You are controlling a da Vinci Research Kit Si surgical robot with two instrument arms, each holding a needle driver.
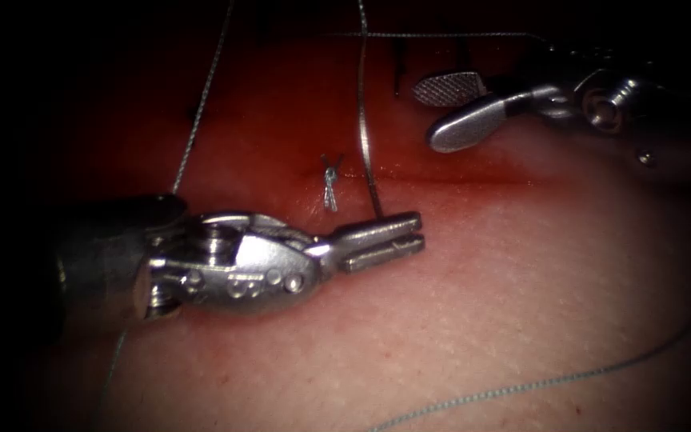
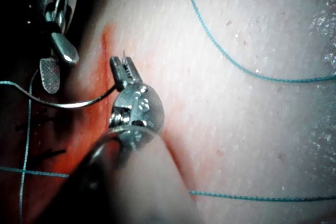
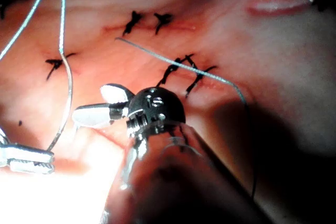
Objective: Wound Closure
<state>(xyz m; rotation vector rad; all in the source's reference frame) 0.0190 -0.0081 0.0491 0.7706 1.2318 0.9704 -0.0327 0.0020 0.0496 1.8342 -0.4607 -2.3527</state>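
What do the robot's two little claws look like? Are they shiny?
Yes. Both are shiny silver metal. The left tool has slim straight jaws, a rounded wrist with small round rivets and a dark shaft. The right tool has paddle-shaped jaws, one with a crosshatched gripping face, and a round pivot.

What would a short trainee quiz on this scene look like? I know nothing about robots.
1. True or false: the right claw is open and holds nothing.
2. Pick one: the left claw is shut on A) the needle, B) a cut end of thread, C) nothing.
3. Short answer: is the needle in the tissue?

Key:
1. True.
2. A, gripped close to one end of its curve.
3. No, it curves up free from the left claw, above the cut.
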